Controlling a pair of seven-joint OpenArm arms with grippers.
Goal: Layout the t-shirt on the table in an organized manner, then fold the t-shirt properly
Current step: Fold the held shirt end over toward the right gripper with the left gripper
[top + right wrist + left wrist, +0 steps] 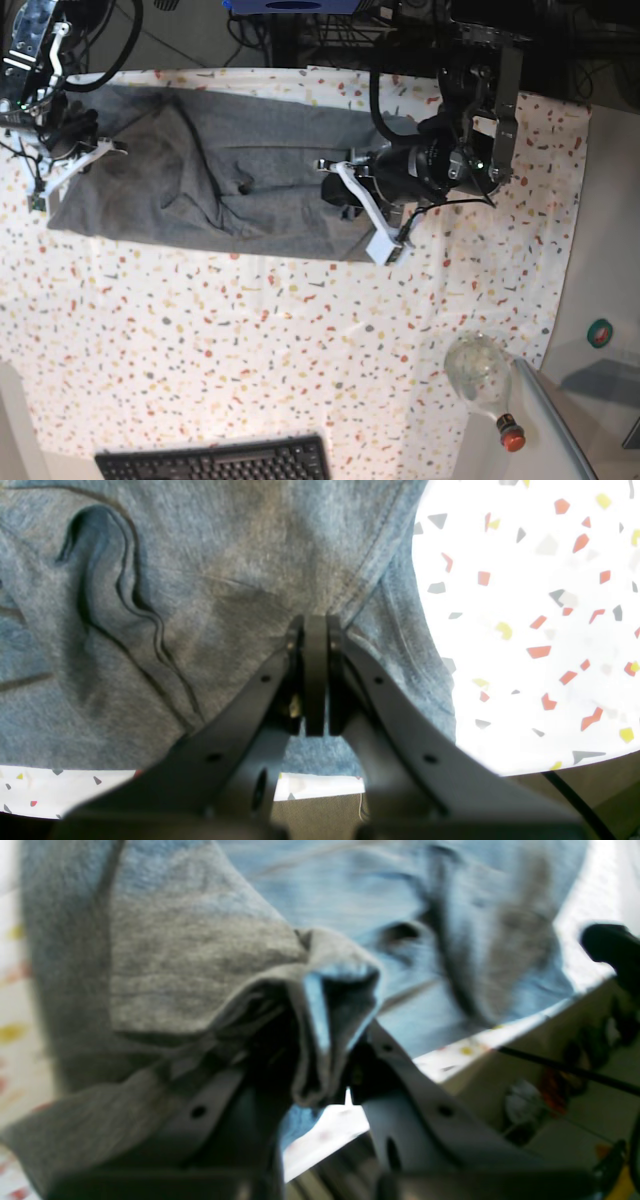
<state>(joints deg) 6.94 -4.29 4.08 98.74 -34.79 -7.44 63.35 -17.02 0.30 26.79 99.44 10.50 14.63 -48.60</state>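
The t-shirt lies as a long band across the far side of the bench. The left claw pinches a raised fold of cloth; the right claw hovers fully closed above the fabric. Probably mid-fold; next, carry that fold across evenly.

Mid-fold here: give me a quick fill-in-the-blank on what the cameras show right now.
1. The left pincer is shut on a bunched fold of the ____.
2. The right pincer is ____, tips above the t-shirt.
3. At the near edge of the table lies a black ____.

Missing words: t-shirt; shut; keyboard
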